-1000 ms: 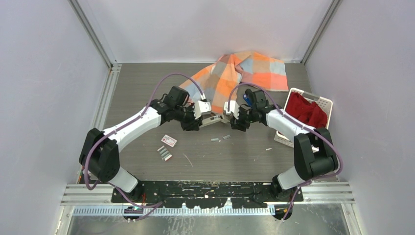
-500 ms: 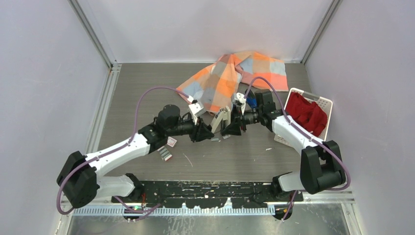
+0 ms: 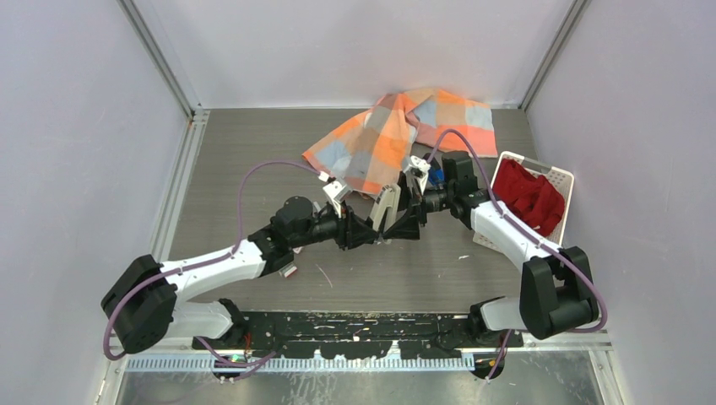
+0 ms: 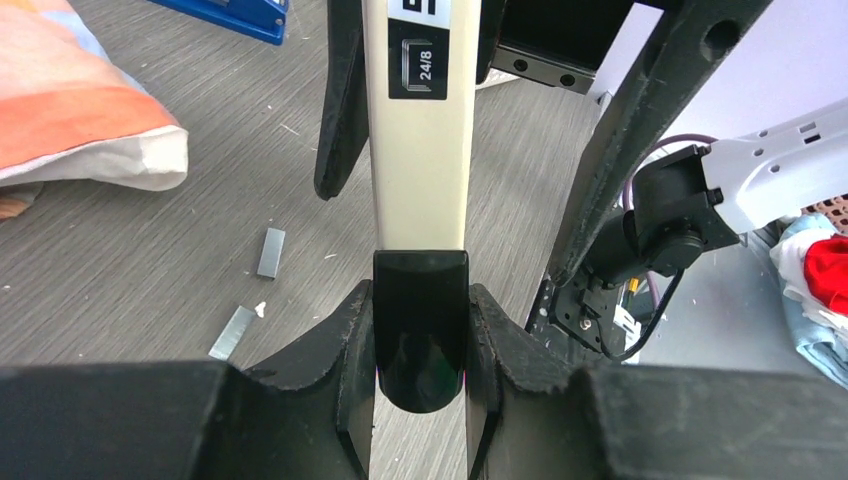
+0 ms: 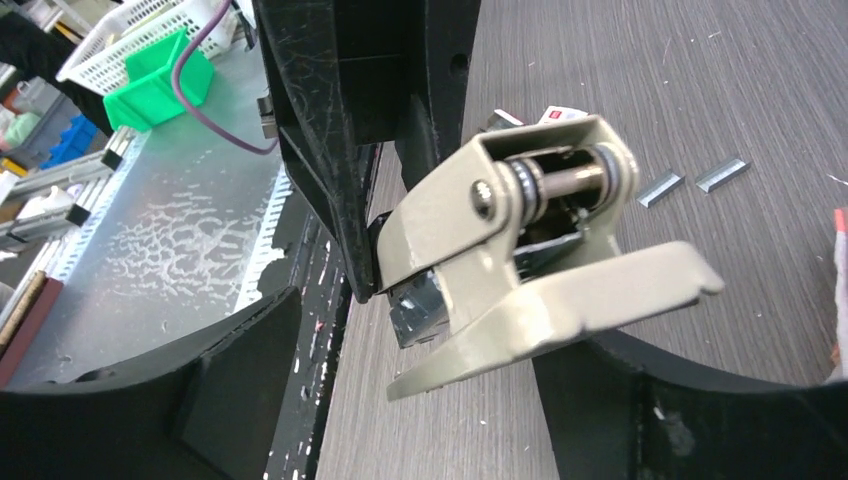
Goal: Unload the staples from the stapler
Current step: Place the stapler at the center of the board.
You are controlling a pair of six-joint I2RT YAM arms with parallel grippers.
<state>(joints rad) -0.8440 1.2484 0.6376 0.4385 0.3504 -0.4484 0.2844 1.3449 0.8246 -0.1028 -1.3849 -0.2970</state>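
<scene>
The stapler in hand is beige with a black end and a "24/8" label, and it hangs above the table between both arms. My left gripper is shut on its black end. In the right wrist view the stapler is hinged open, with its lid splayed from the magazine. My right gripper stands open around it, and its left finger is clear of the stapler. Two short strips of staples lie on the table, and the staples also show in the right wrist view.
A checked orange cloth lies at the back. A white basket holding red cloth stands at the right. A blue stapler-like item lies by the cloth. A white-and-red packet lies near the staples.
My left arm swung toward the middle with the stapler, tipping it upright. My right gripper let go of the stapler and opened wide around it.
</scene>
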